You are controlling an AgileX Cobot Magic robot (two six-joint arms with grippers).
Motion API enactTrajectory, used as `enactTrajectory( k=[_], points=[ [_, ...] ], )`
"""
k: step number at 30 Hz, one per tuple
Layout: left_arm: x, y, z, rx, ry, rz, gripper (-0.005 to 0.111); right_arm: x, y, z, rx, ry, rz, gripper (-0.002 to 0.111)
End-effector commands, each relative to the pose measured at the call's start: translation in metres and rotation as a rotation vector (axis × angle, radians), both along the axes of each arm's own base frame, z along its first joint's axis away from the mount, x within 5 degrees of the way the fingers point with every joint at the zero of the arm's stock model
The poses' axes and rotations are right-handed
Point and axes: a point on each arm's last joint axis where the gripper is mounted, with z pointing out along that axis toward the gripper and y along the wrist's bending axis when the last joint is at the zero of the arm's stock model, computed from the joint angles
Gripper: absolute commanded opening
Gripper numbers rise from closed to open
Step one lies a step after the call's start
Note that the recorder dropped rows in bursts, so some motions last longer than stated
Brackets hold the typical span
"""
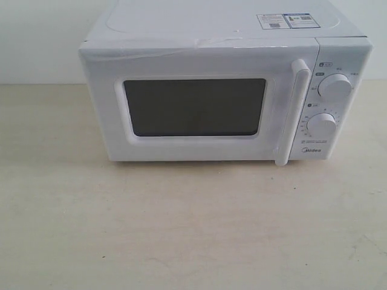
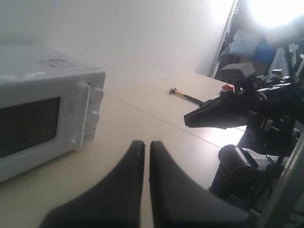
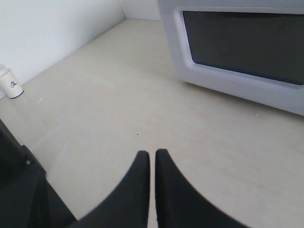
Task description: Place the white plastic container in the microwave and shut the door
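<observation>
The white microwave (image 1: 224, 36) stands at the back of the beige table, its door (image 1: 193, 107) shut, dark window facing me and tall white handle (image 1: 292, 115) beside two round knobs. The white plastic container is at the left edge of my right wrist view, by the wall. Neither gripper shows in the exterior view. My left gripper (image 2: 143, 145) is shut and holds nothing, hovering over the table off the knob side of the microwave (image 2: 45, 109). My right gripper (image 3: 152, 153) is shut and holds nothing, above bare table in front of the door (image 3: 242, 42).
A small white cup (image 3: 11, 83) stands at the table's edge by the wall. A yellow-headed tool (image 2: 183, 95) lies on the far table. The other arm's black gripper (image 2: 213, 114) and a red button (image 2: 228, 88) sit beside the left gripper.
</observation>
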Motion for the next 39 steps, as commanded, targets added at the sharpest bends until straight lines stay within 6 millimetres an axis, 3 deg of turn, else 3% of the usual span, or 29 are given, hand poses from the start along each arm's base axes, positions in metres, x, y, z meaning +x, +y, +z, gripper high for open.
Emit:
enactTrajectory(
  k=[1, 3, 6, 9, 14, 18, 23, 28, 39],
  points=[
    [0.005, -0.002, -0.007, 0.000, 0.021, 0.010, 0.004, 0.000, 0.000, -0.001, 0.004, 0.001, -0.005, 0.000],
    [0.006, -0.002, -0.007, 0.012, 0.005, 0.015, 0.004, 0.000, 0.000, -0.001, 0.004, 0.002, -0.004, 0.000],
    [0.012, 0.004, -0.008, 0.153, -0.174, 0.104, 0.004, 0.000, 0.000, -0.001, 0.007, 0.004, -0.004, 0.000],
    [0.019, 0.009, -0.002, 0.159, -0.271, 0.204, 0.004, 0.000, 0.000, -0.001, 0.006, 0.003, -0.003, 0.000],
    [0.021, 0.011, 0.003, 0.124, -0.313, 0.276, 0.004, 0.000, 0.000, -0.001, 0.006, 0.003, -0.003, 0.000],
    [0.031, 0.005, -0.004, 0.184, -0.327, 0.468, 0.004, 0.000, 0.000, -0.001, 0.006, 0.003, -0.003, 0.000],
    [0.058, 0.006, -0.028, 0.198, -0.325, 0.728, 0.004, 0.000, 0.000, -0.001, 0.007, 0.004, -0.004, 0.000],
    [0.084, 0.011, -0.075, 0.209, -0.268, 0.852, 0.004, 0.000, 0.000, -0.001, 0.006, 0.003, -0.003, 0.000],
    [0.101, 0.019, -0.135, 0.283, -0.148, 0.971, 0.004, 0.000, 0.000, -0.001, 0.008, 0.006, -0.005, 0.000]
  ],
)
